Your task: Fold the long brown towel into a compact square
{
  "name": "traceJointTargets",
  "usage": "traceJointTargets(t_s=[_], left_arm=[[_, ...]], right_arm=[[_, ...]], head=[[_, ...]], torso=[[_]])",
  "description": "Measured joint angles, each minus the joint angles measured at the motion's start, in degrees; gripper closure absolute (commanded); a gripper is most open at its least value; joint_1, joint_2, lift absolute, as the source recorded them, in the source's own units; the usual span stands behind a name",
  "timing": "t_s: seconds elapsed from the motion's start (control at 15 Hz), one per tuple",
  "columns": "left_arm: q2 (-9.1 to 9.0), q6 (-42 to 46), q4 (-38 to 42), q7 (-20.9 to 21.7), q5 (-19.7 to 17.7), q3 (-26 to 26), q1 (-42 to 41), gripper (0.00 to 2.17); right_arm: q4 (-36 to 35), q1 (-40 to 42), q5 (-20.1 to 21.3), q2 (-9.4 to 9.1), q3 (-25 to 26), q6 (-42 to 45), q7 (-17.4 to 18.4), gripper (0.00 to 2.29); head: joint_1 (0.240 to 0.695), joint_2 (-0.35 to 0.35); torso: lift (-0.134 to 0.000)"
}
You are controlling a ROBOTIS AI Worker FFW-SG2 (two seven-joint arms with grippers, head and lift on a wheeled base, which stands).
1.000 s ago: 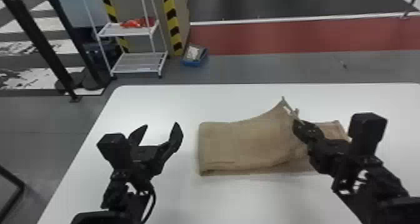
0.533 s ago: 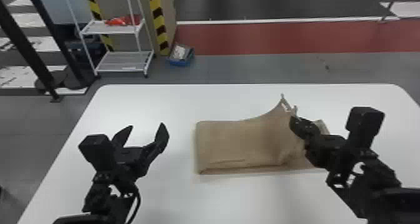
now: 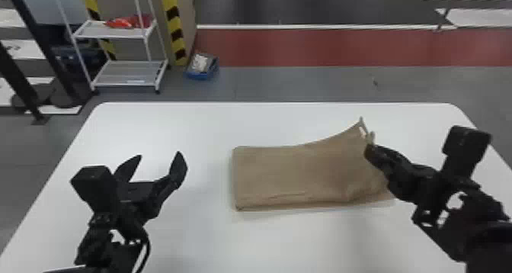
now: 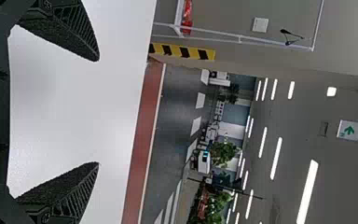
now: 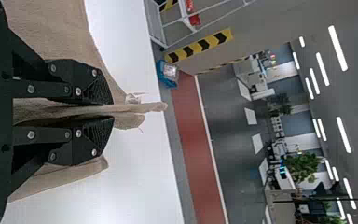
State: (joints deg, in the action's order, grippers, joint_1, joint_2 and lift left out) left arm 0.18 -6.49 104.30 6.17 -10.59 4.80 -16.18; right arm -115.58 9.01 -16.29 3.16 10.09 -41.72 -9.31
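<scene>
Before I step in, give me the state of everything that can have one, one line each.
Towel: partly folded, left end flat, right end raised to a peak.
Right gripper: slightly open and opening at the towel's raised end.
Left gripper: open, nothing between its fingers.
White rack: upright on the floor, red items on its upper shelf.
Blue bin: on the floor, holding something pale.

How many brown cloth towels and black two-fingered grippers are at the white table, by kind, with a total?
Brown cloth towel: 1
Left gripper and right gripper, both black and two-fingered: 2
Total: 3
</scene>
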Motion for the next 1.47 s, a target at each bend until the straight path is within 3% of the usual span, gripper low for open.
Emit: traceJointTargets(t_s=[0.33,0.53,0.73,0.93,1.13,1.2,1.33,1.47], left_arm=[[0.00,-0.1,-0.5,0.1,0.1,-0.1,0.0,0.08],[0.00,0.0,-0.9,0.2,0.1,-0.3,0.1,0.08],[0.00,0.0,-1.1,0.2,0.1,-0.2,0.2,0.08],[0.00,0.2,-1.3,0.4,0.1,0.2,-0.1,0.08],[0.00,0.3,-1.5,0.6,0.1,0.6,-0.1,0.08],[0.00,0.3,-1.6,0.7,0.0,0.7,-0.1,0.08],[0.00,0.7,-1.7,0.7,0.0,0.7,-0.1,0.08],[0.00,0.9,-1.8,0.7,0.0,0.8,-0.1,0.08]], right_arm=[[2.4,-0.5,0.1,0.10,4.7,-5.6,-0.7,0.08],[3.9,-4.3,1.5,0.70,7.3,-13.4,-4.3,0.12],[9.7,-9.7,6.0,1.13,6.4,-16.9,-8.0,0.22],[12.9,-12.1,10.0,1.18,3.7,-18.1,-8.4,0.61],[13.5,-12.8,11.9,1.20,2.3,-20.5,-8.8,1.49],[13.4,-12.8,12.2,1.16,2.1,-20.9,-9.0,1.68],[12.9,-12.6,12.1,1.03,2.1,-21.4,-8.9,2.00],[11.7,-12.1,11.6,0.86,2.5,-21.9,-8.9,2.00]], head=[[0.695,-0.044],[0.695,-0.066],[0.695,-0.061],[0.695,-0.048],[0.695,-0.034],[0.695,-0.032],[0.695,-0.030],[0.695,-0.028]], torso=[[-0.122],[-0.122],[-0.122],[-0.122],[-0.122],[-0.122],[-0.122],[-0.122]])
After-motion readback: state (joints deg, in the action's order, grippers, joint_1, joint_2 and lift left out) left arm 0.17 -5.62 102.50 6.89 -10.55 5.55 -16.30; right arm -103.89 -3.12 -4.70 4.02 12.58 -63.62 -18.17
